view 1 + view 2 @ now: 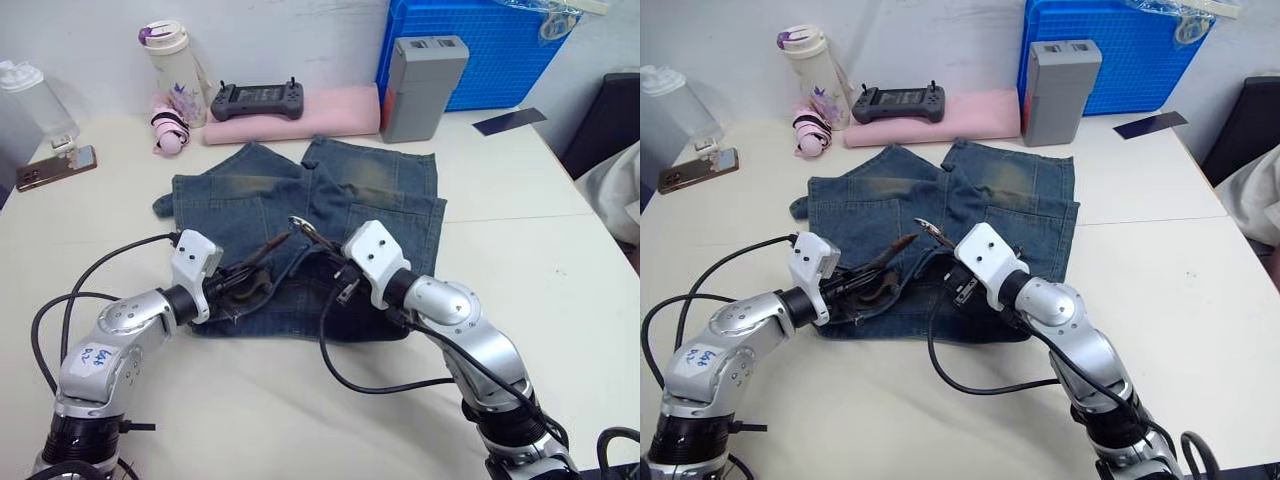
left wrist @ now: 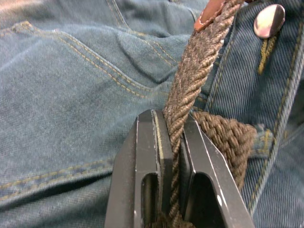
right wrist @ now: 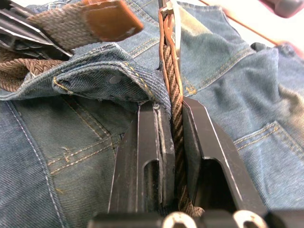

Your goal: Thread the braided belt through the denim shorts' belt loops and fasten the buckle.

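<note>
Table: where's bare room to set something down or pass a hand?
Bare table right of the denim shorts, and at the near edge between the arms. Back edge is crowded: bottle, controller on pink pad, grey box, blue crate, phone.

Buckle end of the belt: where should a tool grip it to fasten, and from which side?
Grip the braided belt just behind the buckle, where the right tool is clamped now, flat pads against the strap's sides. That leaves the frame clear. Bring the tan tip, held by the left tool, in from the robot's left.

Cream table under denim shorts
</note>
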Controlling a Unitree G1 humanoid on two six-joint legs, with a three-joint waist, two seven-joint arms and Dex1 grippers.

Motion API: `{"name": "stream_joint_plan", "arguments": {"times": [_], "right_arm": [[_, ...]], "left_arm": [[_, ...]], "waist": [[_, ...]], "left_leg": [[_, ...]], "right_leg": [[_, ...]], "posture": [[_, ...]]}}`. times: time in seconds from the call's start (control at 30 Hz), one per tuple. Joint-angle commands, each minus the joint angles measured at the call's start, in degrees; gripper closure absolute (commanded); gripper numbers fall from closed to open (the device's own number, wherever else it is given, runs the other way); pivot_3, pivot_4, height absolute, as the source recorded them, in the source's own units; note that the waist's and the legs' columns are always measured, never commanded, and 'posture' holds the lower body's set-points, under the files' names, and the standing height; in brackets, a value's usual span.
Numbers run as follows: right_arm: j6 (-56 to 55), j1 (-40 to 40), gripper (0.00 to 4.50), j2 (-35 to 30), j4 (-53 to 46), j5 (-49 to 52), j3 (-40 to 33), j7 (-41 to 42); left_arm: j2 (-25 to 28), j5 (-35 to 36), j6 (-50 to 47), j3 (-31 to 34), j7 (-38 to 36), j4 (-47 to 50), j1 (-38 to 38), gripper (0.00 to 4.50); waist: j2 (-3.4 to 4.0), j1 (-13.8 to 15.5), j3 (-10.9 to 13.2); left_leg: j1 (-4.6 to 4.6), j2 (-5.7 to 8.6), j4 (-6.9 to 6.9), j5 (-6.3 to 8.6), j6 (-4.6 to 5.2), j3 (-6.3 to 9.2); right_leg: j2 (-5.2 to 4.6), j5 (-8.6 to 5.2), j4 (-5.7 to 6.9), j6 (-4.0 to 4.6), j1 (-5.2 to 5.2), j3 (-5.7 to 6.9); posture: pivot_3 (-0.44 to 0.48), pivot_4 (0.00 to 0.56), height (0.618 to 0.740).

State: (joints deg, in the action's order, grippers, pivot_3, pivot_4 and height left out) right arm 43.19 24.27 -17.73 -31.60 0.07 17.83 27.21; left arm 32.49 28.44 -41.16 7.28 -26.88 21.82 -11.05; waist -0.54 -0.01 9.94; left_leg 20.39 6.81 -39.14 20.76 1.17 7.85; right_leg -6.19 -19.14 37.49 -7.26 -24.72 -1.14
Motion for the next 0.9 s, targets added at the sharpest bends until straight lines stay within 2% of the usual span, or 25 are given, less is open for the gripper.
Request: {"name": "stream_joint_plan", "arguments": {"times": [0.03, 0.3, 0.67, 0.9], "right_arm": [[-4.0, 1.3, 4.49, -2.6, -4.0, -1.3, 1.6, 1.3], [-5.3, 1.9, 4.49, -4.7, -3.5, -2.4, 3.5, 2.4], [-6.2, 4.3, 4.49, -8.8, -1.3, -4.3, 8.4, 7.7], [-6.8, 5.2, 4.49, -10.9, -0.4, -4.6, 9.9, 10.5]], "left_arm": [[-1.7, 0.2, -0.3, 0.2, 1.5, 1.0, -1.7, 4.5], [-2.9, -0.6, -0.8, -0.6, 2.6, 1.4, -2.8, 4.5], [-7.2, -2.1, -0.6, -6.3, 3.4, -1.0, -8.7, 4.5], [-7.7, -3.8, 1.0, -9.2, 1.5, -2.7, -10.5, 4.5]], "waist": [[0.0, 0.0, 0.0], [0.0, -0.1, 0.0], [-0.01, 0.0, 0.0], [-0.02, 0.0, 0.0]], "left_leg": [[0.0, 0.01, 0.0, 0.0, 0.0, 0.0], [0.0, 0.0, 0.0, 0.0, 0.0, -0.01], [0.01, 0.0, 0.0, 0.0, 0.0, -0.01], [0.01, -0.02, 0.0, 0.0, 0.0, -0.03]], "right_leg": [[0.0, 0.0, 0.0, 0.0, -0.01, 0.0], [0.0, 0.0, -0.01, 0.0, -0.02, 0.0], [-0.01, 0.0, -0.02, 0.0, -0.01, 0.01], [0.01, 0.0, -0.02, -0.01, -0.05, -0.01]], "posture": [[0.0, 0.15, 0.718], [0.0, 0.15, 0.718], [0.0, 0.15, 0.718], [0.0, 0.15, 0.718]]}}
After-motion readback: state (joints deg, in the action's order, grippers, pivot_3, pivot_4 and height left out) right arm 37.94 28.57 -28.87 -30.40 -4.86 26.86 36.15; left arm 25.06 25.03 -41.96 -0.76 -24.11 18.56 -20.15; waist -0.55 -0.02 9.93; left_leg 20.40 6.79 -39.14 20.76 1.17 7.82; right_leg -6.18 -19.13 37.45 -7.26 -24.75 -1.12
